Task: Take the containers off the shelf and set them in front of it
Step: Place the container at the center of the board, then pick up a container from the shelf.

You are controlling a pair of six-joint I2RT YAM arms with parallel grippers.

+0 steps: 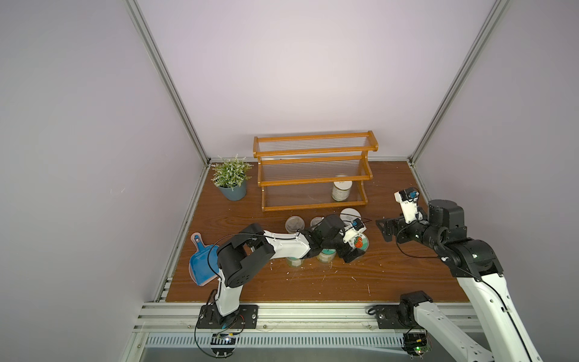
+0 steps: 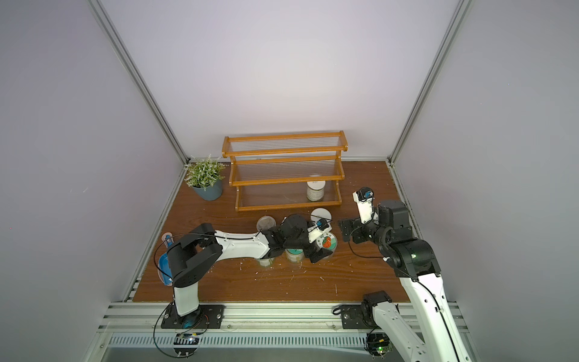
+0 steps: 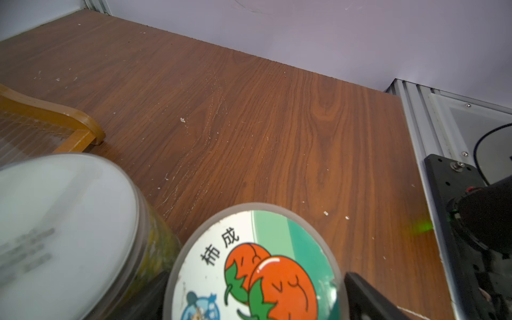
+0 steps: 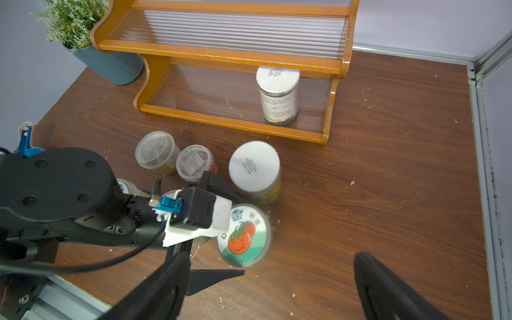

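The shelf (image 1: 313, 207) stands at the back with one white-lidded jar (image 4: 278, 94) on the right of its lowest tier. Several other containers stand on the table in front of it: two clear tapered cups (image 4: 158, 151) (image 4: 195, 163), a white-lidded jar (image 4: 255, 166), a persimmon-picture jar (image 4: 243, 235) and two jars (image 1: 326, 255) half hidden under my left arm. My left gripper (image 1: 357, 242) is open, with one finger on each side of the persimmon jar (image 3: 255, 266), which rests on the table. My right gripper (image 4: 271, 266) hovers open and empty to the right of the group.
A grey-blue plant pot (image 1: 233, 189) stands left of the shelf by the wall. A blue dustpan (image 1: 200, 266) lies at the table's left edge beside my left arm. Walls close the left, back and right sides. Crumbs dot the wood.
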